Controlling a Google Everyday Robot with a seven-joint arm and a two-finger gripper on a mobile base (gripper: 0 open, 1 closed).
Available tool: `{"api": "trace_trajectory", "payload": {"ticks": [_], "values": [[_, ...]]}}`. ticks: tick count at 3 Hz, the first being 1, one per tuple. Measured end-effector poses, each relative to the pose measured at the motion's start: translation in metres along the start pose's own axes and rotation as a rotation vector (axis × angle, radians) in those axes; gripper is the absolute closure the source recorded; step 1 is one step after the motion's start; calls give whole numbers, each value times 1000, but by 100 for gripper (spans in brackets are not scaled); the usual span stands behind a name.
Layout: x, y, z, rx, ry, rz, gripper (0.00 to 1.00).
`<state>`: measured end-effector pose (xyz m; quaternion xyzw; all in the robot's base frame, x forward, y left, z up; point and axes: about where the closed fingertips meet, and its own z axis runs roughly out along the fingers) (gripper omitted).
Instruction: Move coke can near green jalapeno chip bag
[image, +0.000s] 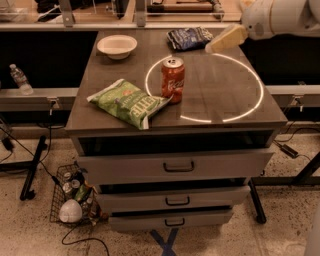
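The coke can (173, 80), red with white script and a silver top, stands upright on the dark tabletop (225, 90). It stands just right of the green jalapeno chip bag (128, 102), which lies flat near the table's front left, its corner about touching the can. My gripper (223, 40) is raised above the table's back right, well away from the can and holding nothing. Only its pale fingers (225, 39) show, wide open.
A white bowl (117, 46) sits at the back left. A dark blue chip bag (190, 37) lies at the back centre. A ring of light marks the table's right half. Drawers hang below. A wire basket of cans (75, 197) stands on the floor at left.
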<state>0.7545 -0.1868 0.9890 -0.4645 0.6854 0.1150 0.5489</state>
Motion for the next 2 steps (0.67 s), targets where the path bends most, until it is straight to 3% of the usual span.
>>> {"api": "trace_trajectory", "payload": {"ticks": [1, 2], "values": [[-22, -59, -48, 204, 12, -33, 0], [-23, -63, -50, 217, 11, -36, 0]]}}
